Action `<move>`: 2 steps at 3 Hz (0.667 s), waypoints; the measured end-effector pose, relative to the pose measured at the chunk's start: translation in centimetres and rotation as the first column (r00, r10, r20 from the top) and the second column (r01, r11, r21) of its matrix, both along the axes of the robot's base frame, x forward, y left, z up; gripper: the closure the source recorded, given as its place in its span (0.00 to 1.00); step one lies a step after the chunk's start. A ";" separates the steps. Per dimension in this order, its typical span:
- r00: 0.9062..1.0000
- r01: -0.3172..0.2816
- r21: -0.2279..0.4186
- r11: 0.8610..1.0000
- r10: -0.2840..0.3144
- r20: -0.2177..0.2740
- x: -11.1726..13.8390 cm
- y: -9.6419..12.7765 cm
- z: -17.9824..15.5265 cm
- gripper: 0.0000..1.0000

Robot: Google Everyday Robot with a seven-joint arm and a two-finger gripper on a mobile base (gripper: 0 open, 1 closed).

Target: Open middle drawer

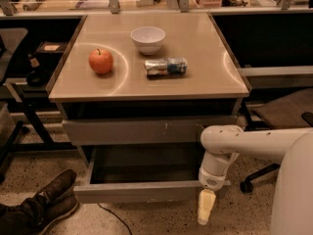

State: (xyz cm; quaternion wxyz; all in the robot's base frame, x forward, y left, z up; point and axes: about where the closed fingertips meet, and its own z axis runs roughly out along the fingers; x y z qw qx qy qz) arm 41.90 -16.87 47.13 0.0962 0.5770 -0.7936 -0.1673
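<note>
Gripper (206, 213) hangs at five o'clock, beside the pulled-out middle drawer (137, 192) — we cannot tell whether it grips anything.

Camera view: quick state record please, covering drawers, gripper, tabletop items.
middle drawer: pulled out, inside in shadow
upper drawer front: appears shut
gripper: pointing down, at the middle drawer front's right end
tabletop: apple, white bowl, can on its side
floor: shoes at lower left
</note>
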 end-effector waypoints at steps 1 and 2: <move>0.999 -0.015 0.008 1.000 0.015 0.045 1.0 0.4 -0.4 0.00; 0.998 -0.023 0.000 1.000 0.023 0.055 1.9 0.5 -1.9 0.00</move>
